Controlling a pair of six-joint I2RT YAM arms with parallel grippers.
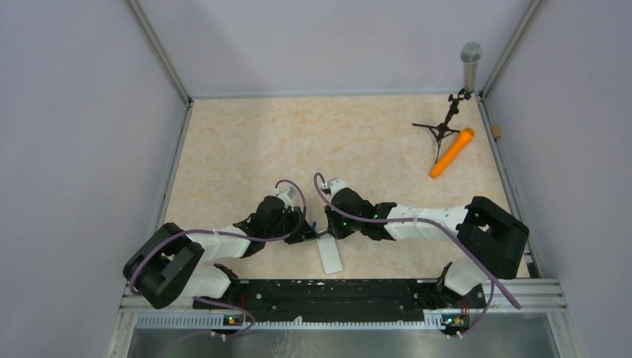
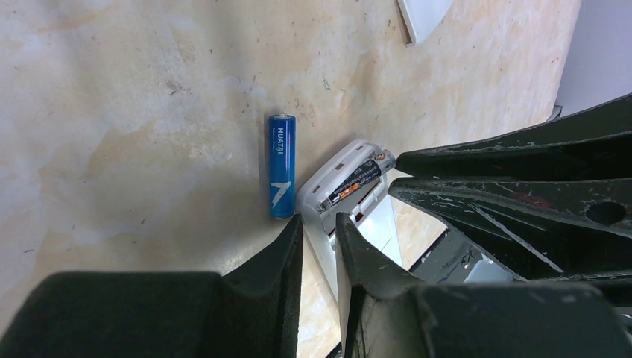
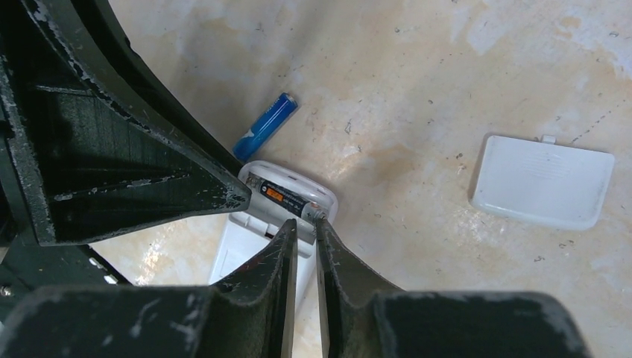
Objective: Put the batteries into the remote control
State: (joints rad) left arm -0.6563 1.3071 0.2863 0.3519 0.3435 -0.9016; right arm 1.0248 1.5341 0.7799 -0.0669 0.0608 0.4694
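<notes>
Glossy blue batt [image 2: 282, 165], plastic remote [image 2: 320, 191]

A beige marble-patterned table [image 1: 298, 142] sits inside a booth of plain pale lilac panels: a back wall [image 1: 335, 45], a left wall [image 1: 67, 149] and a right wall [image 1: 581, 134]. A slanting aluminium post [image 1: 158, 51] marks the far left corner. A black rail [image 1: 328, 298] runs along the near edge, with a grey metal tray [image 1: 335, 343] below it. In the far right corner a grey microphone [image 1: 470, 63] stands on a small black tripod [image 1: 443, 128], with an orange microphone [image 1: 452, 152] lying beside it. The light is soft and even
</notes>
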